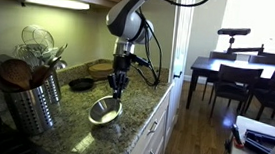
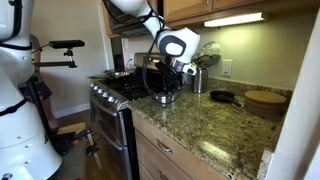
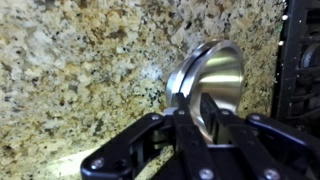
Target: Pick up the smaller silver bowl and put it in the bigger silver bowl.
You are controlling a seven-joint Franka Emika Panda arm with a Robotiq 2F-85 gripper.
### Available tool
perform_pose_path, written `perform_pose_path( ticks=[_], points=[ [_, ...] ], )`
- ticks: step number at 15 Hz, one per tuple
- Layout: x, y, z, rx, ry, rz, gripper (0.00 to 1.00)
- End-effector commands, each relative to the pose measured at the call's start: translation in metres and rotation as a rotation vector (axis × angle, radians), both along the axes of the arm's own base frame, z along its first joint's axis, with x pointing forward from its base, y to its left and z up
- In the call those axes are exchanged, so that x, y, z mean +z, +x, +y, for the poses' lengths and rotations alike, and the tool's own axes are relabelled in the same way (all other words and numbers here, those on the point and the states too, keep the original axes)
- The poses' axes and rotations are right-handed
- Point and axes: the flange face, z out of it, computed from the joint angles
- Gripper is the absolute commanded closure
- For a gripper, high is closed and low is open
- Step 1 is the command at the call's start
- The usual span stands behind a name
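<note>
One shiny steel bowl shows, which I take for the smaller silver bowl (image 1: 103,111). It is near the counter's front edge, directly under my gripper (image 1: 117,88). In the wrist view the bowl (image 3: 222,72) is tilted with its inside facing the camera. My gripper's (image 3: 196,118) fingers are close together on either side of its near rim, opening. I cannot tell whether the bowl touches the counter. It also shows under the gripper (image 2: 166,90) in an exterior view (image 2: 165,99). I make out no separate bigger silver bowl in any view.
On the granite counter (image 1: 73,122) stand a perforated steel utensil holder (image 1: 30,100) with utensils, a small black pan (image 1: 81,83) and a round wooden board (image 1: 100,69). A stove (image 2: 118,92) adjoins the counter. A dark dining table with chairs (image 1: 242,81) is beyond.
</note>
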Motion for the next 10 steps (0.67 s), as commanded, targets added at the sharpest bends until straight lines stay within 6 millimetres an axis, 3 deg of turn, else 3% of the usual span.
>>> perform_pose_path(
  ticks=[1, 8, 10],
  points=[
    [0.003, 0.005, -0.002, -0.004, -0.026, -0.01, 0.47],
    [0.009, 0.005, -0.011, -0.015, -0.037, -0.018, 0.02],
    [0.01, 0.005, -0.014, -0.017, -0.041, -0.019, 0.0]
  ],
)
